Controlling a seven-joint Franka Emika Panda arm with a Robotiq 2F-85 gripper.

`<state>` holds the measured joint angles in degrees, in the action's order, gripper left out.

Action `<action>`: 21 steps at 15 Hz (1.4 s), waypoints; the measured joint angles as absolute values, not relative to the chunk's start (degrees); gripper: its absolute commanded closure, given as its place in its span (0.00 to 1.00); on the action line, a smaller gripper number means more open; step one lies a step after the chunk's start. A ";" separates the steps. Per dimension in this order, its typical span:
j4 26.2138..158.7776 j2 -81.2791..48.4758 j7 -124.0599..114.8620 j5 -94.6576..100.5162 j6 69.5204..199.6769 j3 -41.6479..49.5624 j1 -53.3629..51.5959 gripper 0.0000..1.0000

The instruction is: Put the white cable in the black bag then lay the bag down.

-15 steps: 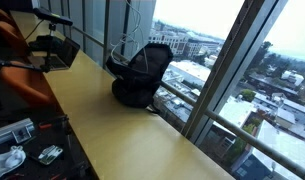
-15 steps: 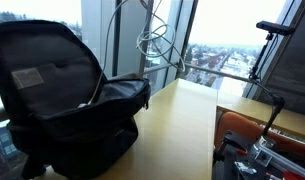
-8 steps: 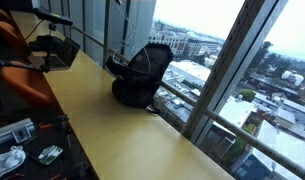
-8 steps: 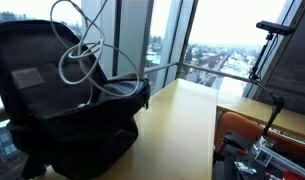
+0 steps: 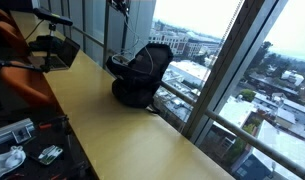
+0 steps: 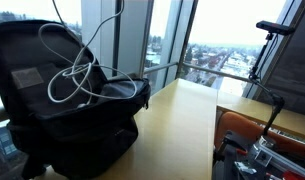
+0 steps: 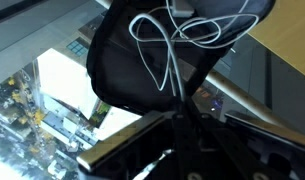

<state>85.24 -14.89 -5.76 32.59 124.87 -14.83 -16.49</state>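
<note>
The claw (image 7: 182,128) is closed on the cable (image 6: 77,65). The cable hangs straight below the claw, its loops lying in the open bag (image 6: 72,135) at frame left.

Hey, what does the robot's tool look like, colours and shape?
The tool is black: the wrist view shows slim dark fingers on a bulkier, blurred body. In an exterior view it is just a small dark shape at the top edge. No markings readable; the arm is unseen.
</note>
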 measured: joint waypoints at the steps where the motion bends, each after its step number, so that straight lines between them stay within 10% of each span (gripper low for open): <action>1: 85.42 -14.90 -5.34 31.82 124.87 -13.95 -16.31 0.71; 11: 98.91 -9.10 -3.91 24.33 125.20 -11.88 -15.12 0.04; 21: 111.18 -0.83 28.47 13.53 125.20 -8.21 -6.94 0.00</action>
